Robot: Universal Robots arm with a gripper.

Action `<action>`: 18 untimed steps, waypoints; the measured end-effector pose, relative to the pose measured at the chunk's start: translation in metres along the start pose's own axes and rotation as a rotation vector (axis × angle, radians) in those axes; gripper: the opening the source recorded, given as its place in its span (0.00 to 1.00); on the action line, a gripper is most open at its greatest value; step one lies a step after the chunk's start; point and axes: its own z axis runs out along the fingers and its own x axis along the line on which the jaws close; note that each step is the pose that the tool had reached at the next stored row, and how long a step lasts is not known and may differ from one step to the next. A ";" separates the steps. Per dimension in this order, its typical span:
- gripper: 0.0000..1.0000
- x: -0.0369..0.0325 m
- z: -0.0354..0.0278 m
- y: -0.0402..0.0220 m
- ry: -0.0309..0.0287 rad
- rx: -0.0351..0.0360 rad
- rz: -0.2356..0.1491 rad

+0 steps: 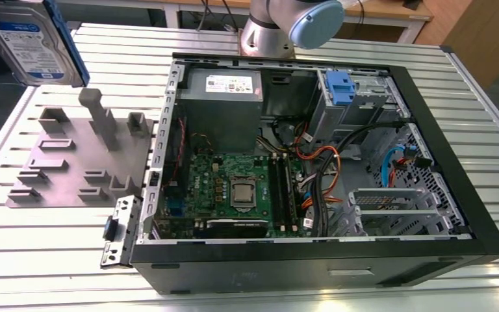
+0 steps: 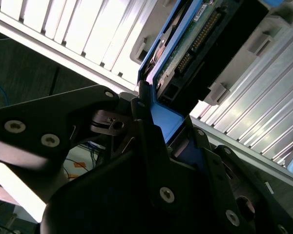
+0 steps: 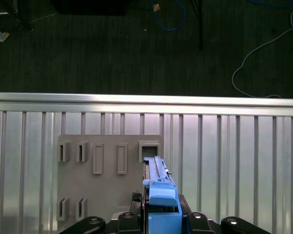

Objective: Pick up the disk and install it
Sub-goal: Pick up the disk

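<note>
Disk (image 1: pixel 33 49) pinched by its blue rail in the gripper (image 2: pixel 158 114), clear above the grey fixture plate (image 3: pixel 107 195)

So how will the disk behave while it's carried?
The disk looks a rigid metal slab, so it should not flex and is probably heavy for its size. The gripper clamps its smooth blue plastic rail at one end, so it might slip or pivot. Its circuit board looks fragile.

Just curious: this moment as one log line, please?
gripper: shut on disk | disk: held in air, clear of grey rack | computer case: open, disk not yet inside
</note>
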 end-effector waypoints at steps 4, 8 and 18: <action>0.36 -0.0001 -0.0009 0.0000 0.0000 0.0001 0.000; 0.36 -0.0001 -0.0017 0.0000 0.0000 0.0000 0.000; 0.36 -0.0001 -0.0036 0.0000 0.0000 -0.0001 0.000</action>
